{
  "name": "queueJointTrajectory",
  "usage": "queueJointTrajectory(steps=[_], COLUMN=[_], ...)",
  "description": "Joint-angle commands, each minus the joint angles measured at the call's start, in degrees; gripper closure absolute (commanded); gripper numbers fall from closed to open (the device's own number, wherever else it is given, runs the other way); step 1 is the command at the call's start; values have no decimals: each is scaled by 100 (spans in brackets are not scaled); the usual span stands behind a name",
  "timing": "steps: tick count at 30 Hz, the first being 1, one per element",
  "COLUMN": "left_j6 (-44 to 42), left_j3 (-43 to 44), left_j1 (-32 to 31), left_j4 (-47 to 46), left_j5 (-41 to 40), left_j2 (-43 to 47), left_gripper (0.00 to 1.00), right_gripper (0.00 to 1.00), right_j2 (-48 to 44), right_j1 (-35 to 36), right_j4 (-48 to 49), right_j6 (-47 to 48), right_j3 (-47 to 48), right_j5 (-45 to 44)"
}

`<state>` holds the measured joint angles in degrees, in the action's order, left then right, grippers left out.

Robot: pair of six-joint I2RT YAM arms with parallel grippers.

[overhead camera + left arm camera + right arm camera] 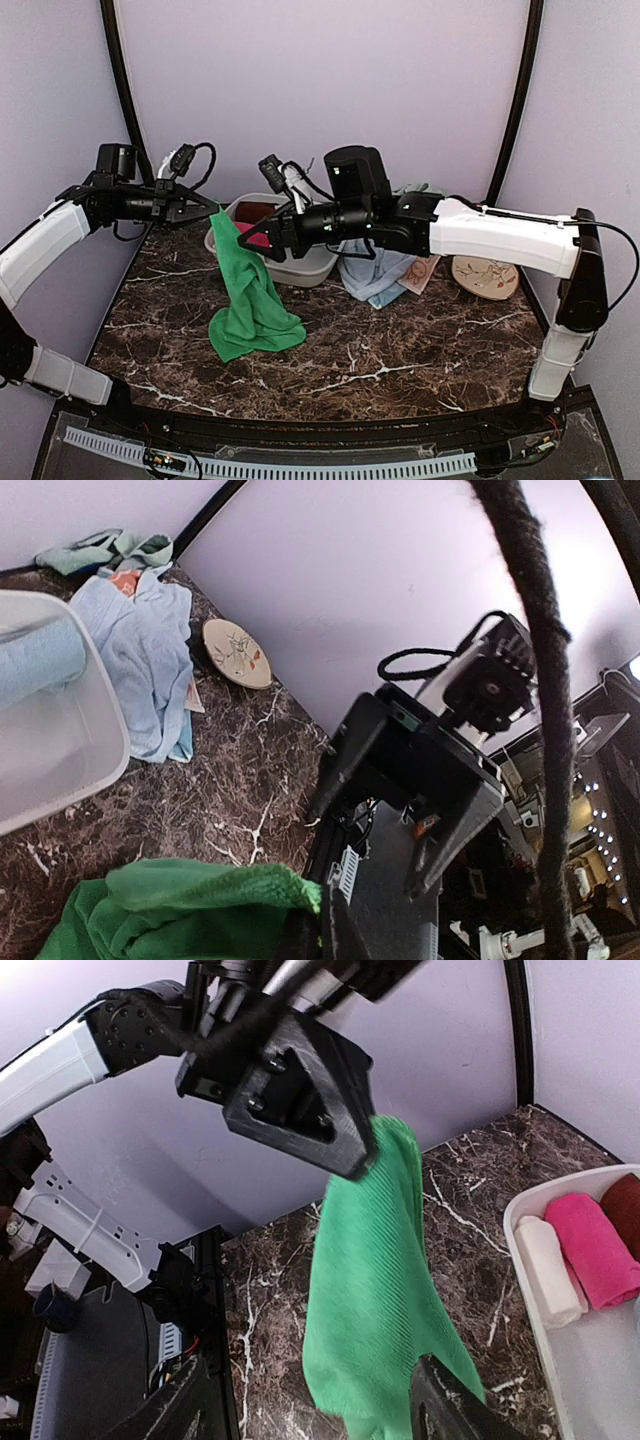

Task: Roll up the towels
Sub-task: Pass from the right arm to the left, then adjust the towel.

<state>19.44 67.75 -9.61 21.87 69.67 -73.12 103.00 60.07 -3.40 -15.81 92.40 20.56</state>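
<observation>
My left gripper (208, 207) is shut on a top corner of the bright green towel (250, 300) and holds it up, with the lower part heaped on the table. In the left wrist view the green towel (180, 910) bunches at my gripper (315, 920). My right gripper (262, 241) is open beside the hanging towel's right edge. In the right wrist view the green towel (375, 1290) hangs from the left gripper (300, 1090), between my open right fingers (450, 1410). A pale blue towel (375, 275) lies crumpled right of the basin.
A white basin (305, 270) behind the green towel holds rolled towels: white (550, 1270), pink (595, 1250), brown (625, 1205) and pale blue (35, 660). A round tan disc (485, 275) lies at the right. A mint cloth (110, 548) sits by the back wall.
</observation>
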Motion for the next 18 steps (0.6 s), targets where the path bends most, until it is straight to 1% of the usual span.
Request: queueJointTrajectory(steps=[1, 4, 7, 9, 11, 13, 18], left_j6=[-1557, -1886, -2017, -2184, -2359, -2456, -2538], left_j3=[794, 1013, 1134, 1275, 1411, 1515, 1661], left_j1=[-196, -518, -771, -888, -957, -980, -981], left_j4=[1381, 1698, 1906, 2131, 2303, 2417, 2610], left_j5=[135, 220, 465, 648, 731, 820, 1054], left_j2=[28, 18, -73, -156, -184, -191, -184], left_gripper=[100, 100, 100, 100, 100, 100, 100], right_gripper=[27, 22, 22, 24, 26, 26, 29], right_j2=[-704, -635, -163, 157, 372, 419, 547], right_j1=[-579, -723, -728, -727, -689, -601, -497], right_j4=[-922, -1501, -2151, -2339, -2271, -2131, -1377], right_j6=[602, 1061, 1413, 1423, 1342, 1342, 1010], right_j3=[273, 888, 1716, 2115, 2205, 2132, 1850], right_j5=[582, 880, 1460, 1902, 2312, 2490, 2918])
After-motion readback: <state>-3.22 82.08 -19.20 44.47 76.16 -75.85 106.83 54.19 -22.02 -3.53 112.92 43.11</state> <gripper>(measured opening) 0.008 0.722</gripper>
